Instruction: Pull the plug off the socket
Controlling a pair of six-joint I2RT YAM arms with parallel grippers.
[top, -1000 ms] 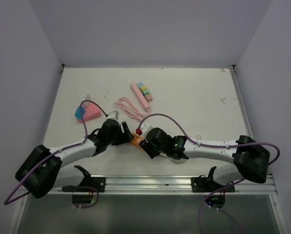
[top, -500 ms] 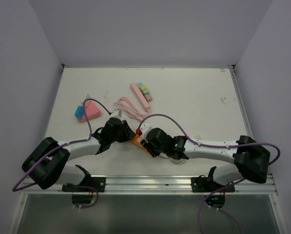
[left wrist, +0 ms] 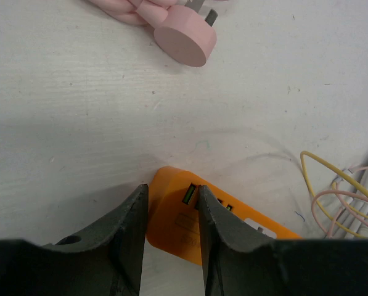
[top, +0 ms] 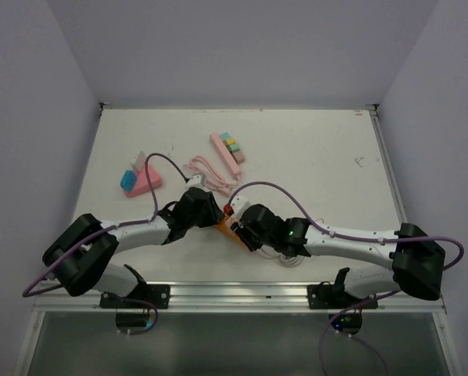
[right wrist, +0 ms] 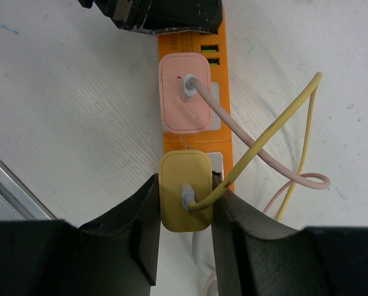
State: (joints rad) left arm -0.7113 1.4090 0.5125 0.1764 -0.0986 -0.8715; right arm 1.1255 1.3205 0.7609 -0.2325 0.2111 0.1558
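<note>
We grip yellow plug (right wrist: 184, 198) and orange strip (right wrist: 190, 43).
Right end effector (right wrist: 185, 192) pinches it; left end effector (left wrist: 171, 194), narrow, clamps strip's end; pink plug ahead.

Top view: left gripper (top: 212, 216) and right gripper (top: 241, 227) are covering most of the power strip (top: 227, 229), hiding the yellow plug (right wrist: 184, 197). Left wrist: fingers (left wrist: 125, 234) are overlapping the strip's end; clamping or only pressing, cannot tell. Cords (left wrist: 350, 197) right of the strip are running off frame. Right wrist: left gripper is burying the strip's far end.
</note>
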